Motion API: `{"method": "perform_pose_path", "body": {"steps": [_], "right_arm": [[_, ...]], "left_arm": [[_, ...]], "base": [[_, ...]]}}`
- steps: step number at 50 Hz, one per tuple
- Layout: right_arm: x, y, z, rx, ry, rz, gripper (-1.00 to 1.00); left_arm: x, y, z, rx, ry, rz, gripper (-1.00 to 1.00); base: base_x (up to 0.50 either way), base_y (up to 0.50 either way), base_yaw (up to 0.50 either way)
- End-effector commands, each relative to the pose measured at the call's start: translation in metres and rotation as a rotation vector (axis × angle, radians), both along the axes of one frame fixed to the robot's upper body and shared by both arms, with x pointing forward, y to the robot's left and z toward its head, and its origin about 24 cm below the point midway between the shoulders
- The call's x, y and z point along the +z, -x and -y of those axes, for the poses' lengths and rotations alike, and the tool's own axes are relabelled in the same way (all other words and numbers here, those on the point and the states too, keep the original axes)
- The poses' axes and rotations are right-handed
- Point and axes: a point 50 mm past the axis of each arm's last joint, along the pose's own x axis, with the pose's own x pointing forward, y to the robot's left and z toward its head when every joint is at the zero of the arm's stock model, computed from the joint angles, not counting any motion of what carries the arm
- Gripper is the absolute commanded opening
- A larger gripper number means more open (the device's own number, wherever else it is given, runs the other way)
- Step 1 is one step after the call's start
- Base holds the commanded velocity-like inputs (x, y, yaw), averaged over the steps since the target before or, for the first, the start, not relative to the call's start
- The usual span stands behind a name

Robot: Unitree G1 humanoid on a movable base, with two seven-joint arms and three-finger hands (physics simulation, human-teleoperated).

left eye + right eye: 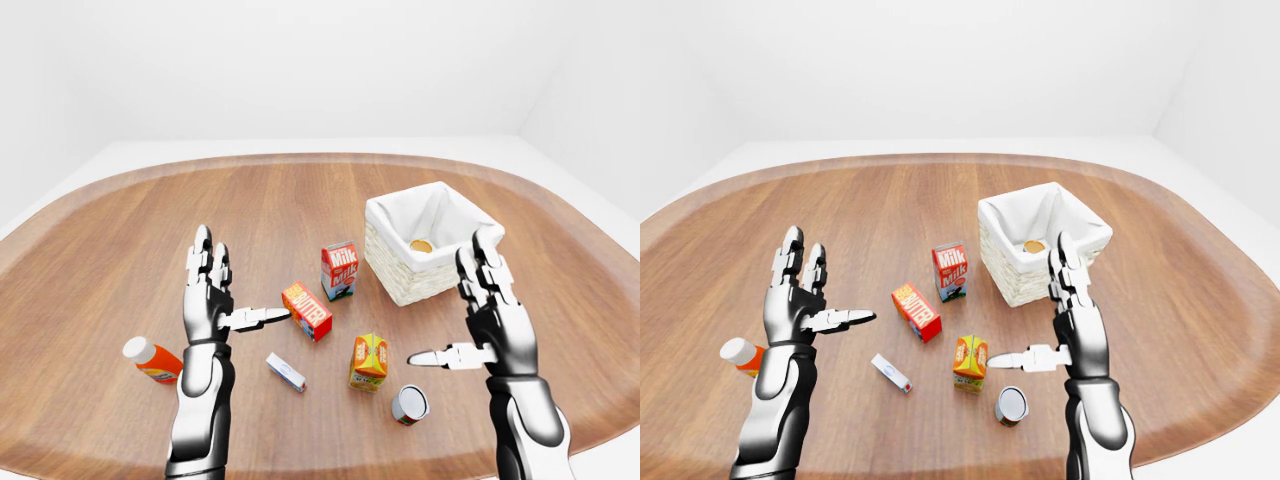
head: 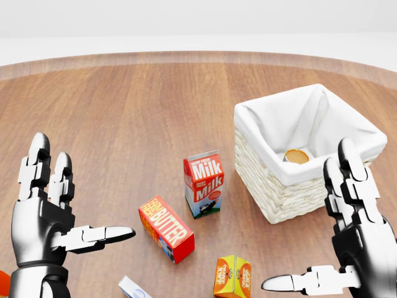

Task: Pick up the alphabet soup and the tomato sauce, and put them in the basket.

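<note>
A white-lined wicker basket (image 2: 279,186) stands right of centre, with one can (image 2: 296,156) upright inside it, its tan top showing. A second can (image 1: 409,404) with a red label stands upright on the wooden table, low in the left-eye view. I cannot read either label. My right hand (image 2: 310,223) hovers open, below and right of the basket and above that can, holding nothing. At the left, my left hand (image 2: 87,192) is open with the thumb pointing right, and it is empty.
Between the hands stand a milk carton (image 2: 203,184), a red butter box (image 2: 166,228) and an orange juice carton (image 2: 232,276). A small white-and-blue box (image 1: 285,371) and an orange bottle (image 1: 150,360) lie near my left arm. The table's rounded edge (image 1: 300,158) runs all around.
</note>
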Motion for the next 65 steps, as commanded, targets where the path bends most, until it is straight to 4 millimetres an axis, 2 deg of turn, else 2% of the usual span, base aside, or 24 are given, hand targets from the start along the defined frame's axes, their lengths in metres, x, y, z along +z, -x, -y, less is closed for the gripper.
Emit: {"method": "perform_pose_path", "body": {"steps": [1, 17, 18, 21, 24, 26, 27, 33, 35, 36, 41, 42, 43, 47, 48, 50, 51, 53, 54, 55, 59, 60, 62, 65], "right_arm": [[-0.015, 0.013, 0.0, 0.001, -0.023, -0.078, 1.0], [-0.021, 0.03, 0.0, 0.012, -0.055, -0.117, 1.0], [-0.033, 0.029, 0.001, 0.014, -0.072, -0.163, 1.0], [-0.041, 0.03, 0.001, 0.011, -0.083, -0.2, 1.0], [-0.025, 0.033, 0.002, 0.005, -0.057, -0.139, 1.0], [-0.029, 0.034, 0.003, 0.005, -0.067, -0.153, 1.0], [-0.039, 0.034, 0.003, 0.007, -0.083, -0.193, 1.0], [-0.049, 0.038, 0.003, 0.011, -0.106, -0.236, 1.0], [-0.034, 0.039, 0.003, 0.006, -0.08, -0.178, 1.0], [-0.044, 0.039, 0.003, 0.009, -0.098, -0.217, 1.0], [-0.031, 0.041, 0.003, 0.007, -0.079, -0.169, 1.0], [-0.047, 0.041, 0.003, 0.012, -0.109, -0.233, 1.0], [-0.05, 0.042, 0.003, 0.013, -0.115, -0.246, 1.0], [-0.035, 0.044, 0.003, 0.01, -0.089, -0.189, 1.0], [-0.048, 0.044, 0.003, 0.014, -0.112, -0.24, 1.0], [-0.054, 0.045, 0.003, 0.015, -0.123, -0.266, 1.0], [-0.043, 0.045, 0.003, 0.011, -0.103, -0.222, 1.0], [-0.057, 0.046, 0.003, 0.015, -0.13, -0.276, 1.0], [-0.057, 0.046, 0.003, 0.015, -0.131, -0.279, 1.0], [-0.046, 0.047, 0.003, 0.012, -0.111, -0.235, 1.0], [-0.058, 0.048, 0.002, 0.018, -0.135, -0.286, 1.0], [-0.048, 0.049, 0.003, 0.016, -0.118, -0.249, 1.0], [-0.046, 0.05, 0.002, 0.015, -0.113, -0.239, 1.0], [-0.056, 0.052, 0.002, 0.022, -0.137, -0.281, 1.0]], "left_arm": [[0.0, 0.0, 0.0, 0.001, 0.001, -0.001, 1.0], [0.0, 0.0, 0.0, 0.0, 0.001, -0.001, 1.0], [0.0, 0.0, 0.0, 0.001, 0.002, -0.001, 1.0], [0.0, 0.0, 0.0, 0.001, 0.001, -0.001, 1.0], [0.0, 0.0, 0.0, 0.0, 0.002, -0.001, 1.0], [0.0, 0.0, 0.0, 0.001, 0.002, -0.001, 1.0], [0.0, 0.0, 0.0, 0.001, 0.001, -0.001, 1.0], [0.0, 0.0, 0.0, 0.001, 0.002, -0.001, 1.0], [0.0, 0.0, 0.0, 0.001, 0.002, -0.001, 1.0], [0.0, 0.0, 0.0, 0.0, 0.001, -0.001, 1.0], [0.0, 0.0, 0.0, 0.001, 0.001, -0.001, 1.0], [0.0, 0.0, 0.0, 0.001, 0.001, -0.001, 1.0], [0.0, 0.0, 0.0, 0.001, 0.002, -0.001, 1.0], [0.0, 0.0, 0.0, 0.0, 0.001, -0.001, 1.0], [0.0, 0.0, 0.0, 0.001, 0.001, -0.001, 1.0], [0.0, 0.0, 0.0, 0.001, 0.001, -0.001, 1.0], [0.0, 0.0, 0.0, 0.001, 0.001, -0.001, 1.0], [0.0, 0.0, 0.0, 0.001, 0.001, -0.001, 1.0], [0.0, 0.0, 0.0, 0.001, 0.001, -0.001, 1.0], [0.0, 0.0, 0.0, 0.001, 0.002, -0.001, 1.0], [0.0, 0.0, 0.0, 0.001, 0.002, -0.001, 1.0], [0.0, 0.0, 0.0, 0.001, 0.002, -0.001, 1.0], [0.0, 0.0, 0.0, 0.001, 0.001, -0.001, 1.0], [0.0, 0.0, 0.0, 0.001, 0.001, -0.001, 1.0]], "base": [[0.0, 0.0, 0.0], [0.0, 0.0, 0.0], [0.0, 0.0, 0.0], [0.0, 0.0, 0.0], [0.0, 0.0, 0.0], [0.0, 0.0, 0.0], [0.0, 0.0, 0.0], [0.0, 0.0, 0.0], [0.0, 0.0, 0.0], [0.0, 0.0, 0.0], [0.0, 0.0, 0.0], [0.0, 0.0, 0.0], [0.0, 0.0, 0.0], [0.0, 0.0, 0.0], [0.0, 0.0, 0.0], [0.0, 0.0, 0.0], [0.0, 0.0, 0.0], [0.0, 0.0, 0.0], [0.0, 0.0, 0.0], [0.0, 0.0, 0.0], [0.0, 0.0, 0.0], [0.0, 0.0, 0.0], [0.0, 0.0, 0.0], [0.0, 0.0, 0.0]]}}
